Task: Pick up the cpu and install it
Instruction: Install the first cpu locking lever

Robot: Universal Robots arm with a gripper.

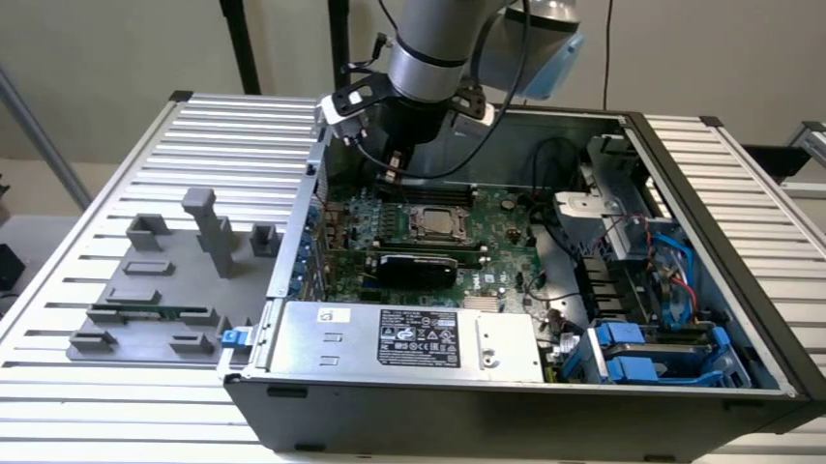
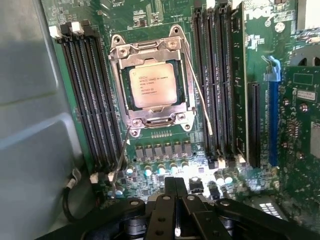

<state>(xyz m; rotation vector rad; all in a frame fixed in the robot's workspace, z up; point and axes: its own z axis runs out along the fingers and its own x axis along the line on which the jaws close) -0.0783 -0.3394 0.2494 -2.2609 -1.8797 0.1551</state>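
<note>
Several grey blocks stand on a flat grey fixture plate point(image 1: 181, 285) at the exterior view's left, on the ribbed pale metal surface point(image 1: 77, 387), with a long thin green memory stick point(image 1: 149, 312) lying among them. Next comes the open dark metal computer case point(image 1: 516, 416), its green motherboard point(image 1: 497, 237) facing up. The small flat square silver-topped cpu point(image 2: 152, 85) lies inside the metal socket frame point(image 2: 150, 120) on that board, between banks of black memory slots point(image 2: 90, 100). The black end effector point(image 2: 176, 186) hangs over the board near the socket, fingers closed together, gripping nothing. Along the case's near side sits a big silver box with a black label point(image 1: 413, 338); blue plastic drive carriers point(image 1: 633, 353) occupy the right end.
</note>
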